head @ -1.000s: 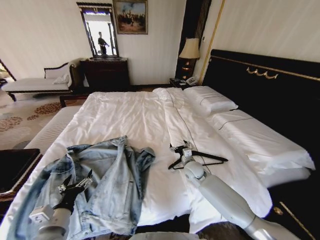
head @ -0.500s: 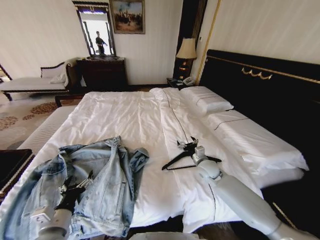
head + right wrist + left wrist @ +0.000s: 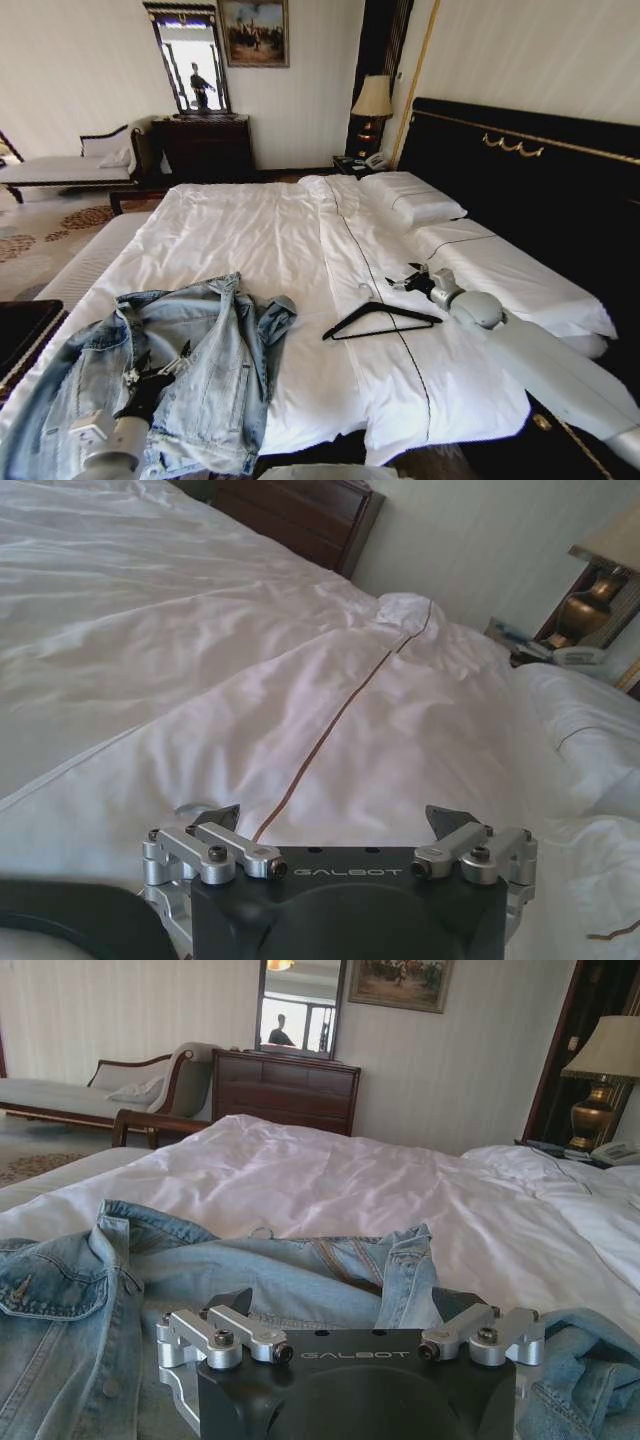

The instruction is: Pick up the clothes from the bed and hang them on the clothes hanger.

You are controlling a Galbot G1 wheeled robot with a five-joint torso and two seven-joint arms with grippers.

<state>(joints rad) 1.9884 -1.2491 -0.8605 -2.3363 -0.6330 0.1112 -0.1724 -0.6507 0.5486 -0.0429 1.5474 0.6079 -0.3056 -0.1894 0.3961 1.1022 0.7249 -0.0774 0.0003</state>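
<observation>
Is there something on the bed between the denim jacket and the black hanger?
Nothing visible. Only bare white sheet of the bed lies between the jacket and the hanger. The left gripper hovers over the jacket, open.

Light-blue denim jacket [image 3: 170, 370] spread on white bed [image 3: 290, 240], black hanger [image 3: 382, 321] flat beside it

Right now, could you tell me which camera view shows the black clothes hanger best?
The head view: the clothes hanger lies whole and flat on the white bed, between the denim jacket and the right gripper. The left wrist view looks over the jacket; the right wrist view looks over the sheet, with only part of the hanger in sight.
</observation>
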